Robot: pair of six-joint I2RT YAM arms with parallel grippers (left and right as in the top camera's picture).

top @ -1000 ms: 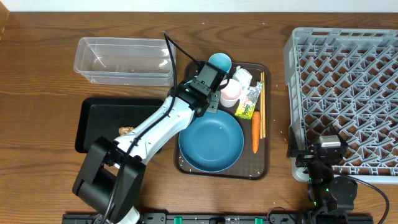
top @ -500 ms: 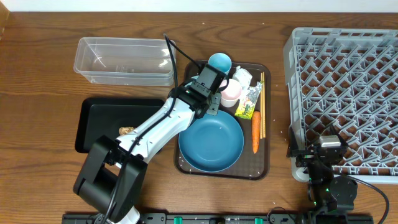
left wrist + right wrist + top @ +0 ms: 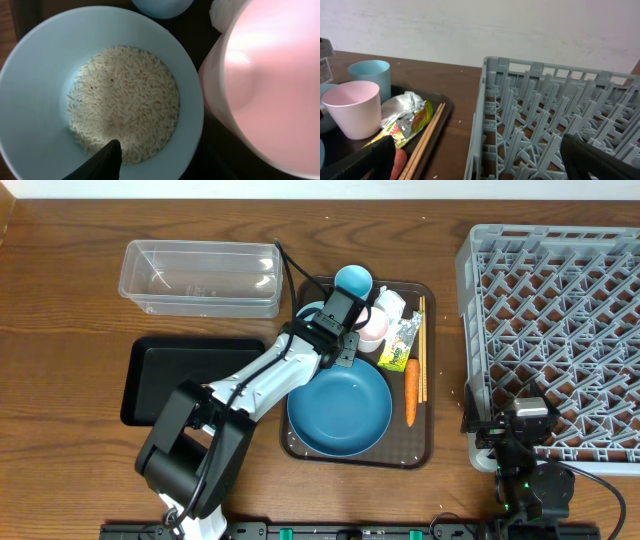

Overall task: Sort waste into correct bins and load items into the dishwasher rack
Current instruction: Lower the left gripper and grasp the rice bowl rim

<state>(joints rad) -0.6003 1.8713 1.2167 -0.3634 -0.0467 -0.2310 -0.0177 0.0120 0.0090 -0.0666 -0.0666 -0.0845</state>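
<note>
My left gripper [image 3: 322,326] is over the light-blue bowl [image 3: 308,312] at the back left of the brown tray. In the left wrist view the gripper [image 3: 160,157] looks open, with one dark finger tip resting on the white rice [image 3: 125,100] in the bowl [image 3: 30,100]; the other finger is lost in the dark gap beside the pinkish-white cup [image 3: 270,85]. The light-blue cup [image 3: 352,280], pinkish-white cup [image 3: 373,328], crumpled paper [image 3: 391,302], wrapper [image 3: 400,345], carrot [image 3: 410,392], chopsticks [image 3: 421,350] and blue plate [image 3: 340,408] lie on the tray. My right gripper [image 3: 490,160] is open and empty at the rack's near left corner.
The grey dishwasher rack [image 3: 560,330] fills the right side. The clear tub [image 3: 200,277] is at the back left, with the black tray [image 3: 170,375] in front of it. My left arm crosses the black tray's right end. The brown serving tray [image 3: 425,450] sits mid-table.
My left arm has swung a little right and its gripper has settled lower over the bowl. The arm now covers the brown lump in the black tray. The right arm has not moved.
</note>
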